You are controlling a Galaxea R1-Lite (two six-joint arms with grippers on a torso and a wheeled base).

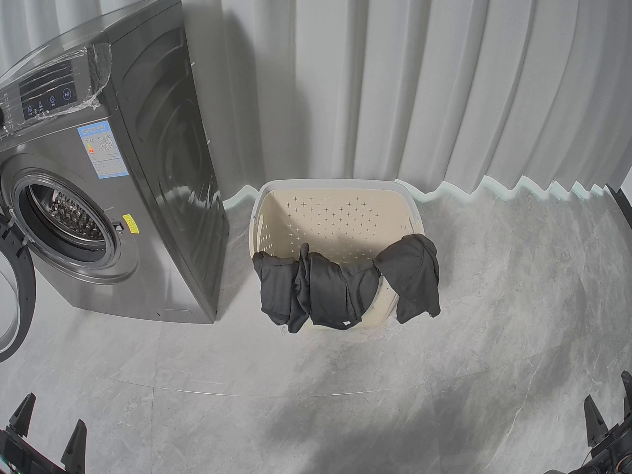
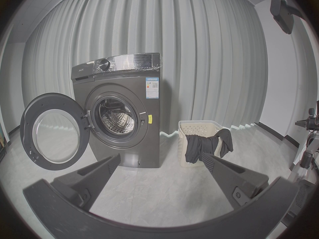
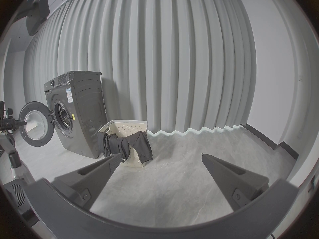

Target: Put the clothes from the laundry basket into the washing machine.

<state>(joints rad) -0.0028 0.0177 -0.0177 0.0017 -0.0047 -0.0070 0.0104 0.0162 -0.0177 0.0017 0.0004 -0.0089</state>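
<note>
"Two containers to account for: what is in each?"
"The laundry basket [image 1: 336,215] stands on the grey floor [image 1: 329,396] just beside the washing machine [image 1: 151,166], on the machine's right. Dark clothes [image 1: 342,288] hang over the basket's near rim, part inside and part down the outer wall. One end is draped over the near right corner. Behind them the cream, perforated inner wall shows"
"And the machine?"
"Its round door [image 2: 54,131] is swung wide open to the left, and the ribbed metal drum [image 2: 116,118] shows through the opening"
"What else is around?"
"A pale pleated curtain [image 1: 428,67] runs behind both and reaches the floor. Clear film [image 1: 92,67] wraps the control panel [image 1: 46,97], and a blue label [image 1: 102,149] sits on the front below it"
"Does anything stand in the way?"
"Floor lies between the grippers and the basket. The open door juts out from the machine's front on the left, close to the left arm's side and well apart from the basket"
"And the pincers?"
"The left gripper [image 1: 54,409] is low at the near left, its two fingers spread apart and holding nothing. The right gripper [image 1: 607,388] is at the near right, spread the same way with nothing between its fingers. Both are well apart from the clothes"
</note>
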